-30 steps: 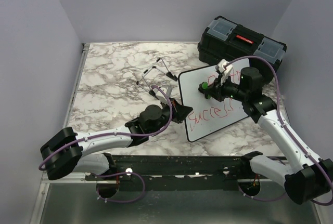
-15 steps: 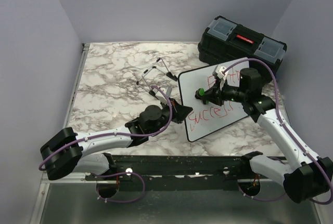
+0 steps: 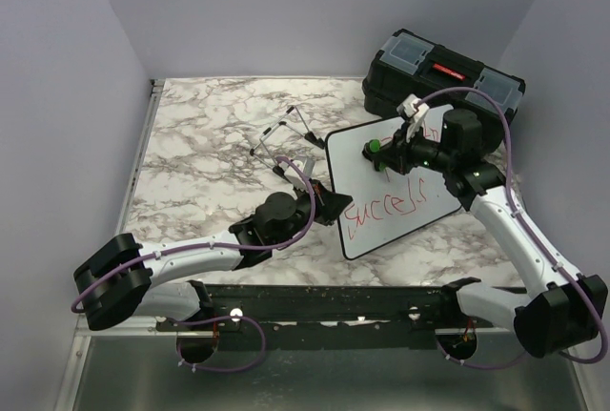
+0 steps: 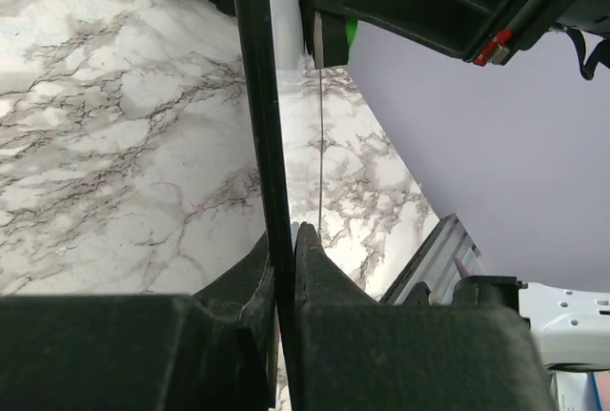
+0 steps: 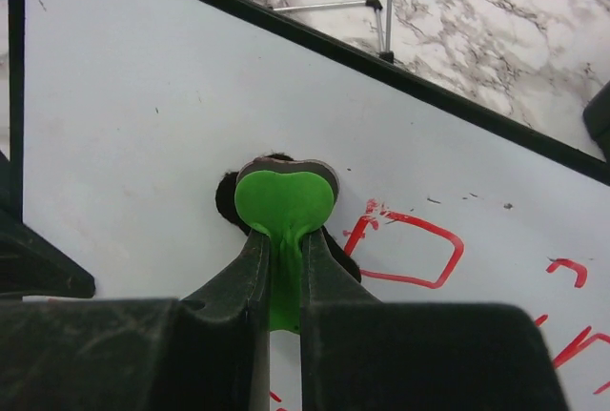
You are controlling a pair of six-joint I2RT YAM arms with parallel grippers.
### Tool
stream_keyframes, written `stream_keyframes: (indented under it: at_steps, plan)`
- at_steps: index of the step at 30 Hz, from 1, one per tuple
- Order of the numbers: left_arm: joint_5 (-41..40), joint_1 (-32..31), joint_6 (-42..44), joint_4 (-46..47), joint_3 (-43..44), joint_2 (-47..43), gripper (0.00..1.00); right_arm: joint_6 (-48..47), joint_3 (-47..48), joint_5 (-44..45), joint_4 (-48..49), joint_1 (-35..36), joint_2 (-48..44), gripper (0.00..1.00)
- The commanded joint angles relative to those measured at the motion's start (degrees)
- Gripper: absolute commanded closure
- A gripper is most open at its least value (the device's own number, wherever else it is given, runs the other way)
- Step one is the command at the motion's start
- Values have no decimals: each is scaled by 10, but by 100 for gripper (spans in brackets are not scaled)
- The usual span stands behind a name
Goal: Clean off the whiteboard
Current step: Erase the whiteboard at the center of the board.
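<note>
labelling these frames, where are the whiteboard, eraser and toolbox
whiteboard (image 3: 351, 177) top view, bare white left part
eraser (image 5: 284, 201) right wrist view, green handle
toolbox (image 3: 434, 84) top view, black lid

Green eraser (image 5: 284, 203) in right pincer (image 5: 283, 239), against whiteboard (image 5: 143, 115).

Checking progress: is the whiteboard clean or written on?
Written on: red handwriting shows on the whiteboard beside the right gripper's green eraser.

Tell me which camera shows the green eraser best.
The right wrist view: the green eraser fills the centre, clamped in the right pincer against the whiteboard. The top external view shows it only as a small green dot; the left wrist view gives at most a green sliver past the board's rim.
</note>
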Motion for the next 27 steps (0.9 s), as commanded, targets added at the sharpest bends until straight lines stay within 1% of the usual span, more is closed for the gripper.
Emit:
stream_keyframes:
  at_steps: [1,3,4,6,8,11,13,15,17,22,24,27]
  plan:
    - [41,-14,61,16,12,6,100,-14,9,-119,26,2,24,99]
    - [39,-14,62,16,10,3,100,-67,-14,-169,-12,4,9,99]
    - [39,-14,62,15,9,1,100,-94,-25,-176,-36,4,1,99]
    - [38,-14,62,14,7,-3,100,-119,-47,-156,-68,4,-18,99]
    - [36,-14,63,13,6,-5,100,-80,-74,-73,-53,0,-37,99]
    - [36,-14,65,14,7,-2,100,-45,-76,-20,-31,-29,-51,99]
    - [36,-14,65,14,7,-1,100,-26,-62,18,-12,-30,-45,99]
    - [37,-14,63,15,6,0,100,-9,-44,38,12,-31,-32,99]
    - [38,-14,62,18,3,-1,100,0,-16,39,26,-31,-14,99]
    - [36,-14,58,24,-3,-2,100,8,53,7,42,-31,26,99]
    - [36,-14,58,26,-3,-1,100,9,57,-20,37,-30,30,99]
    - [31,-14,58,25,-2,-5,100,-1,32,-63,21,-30,9,100]
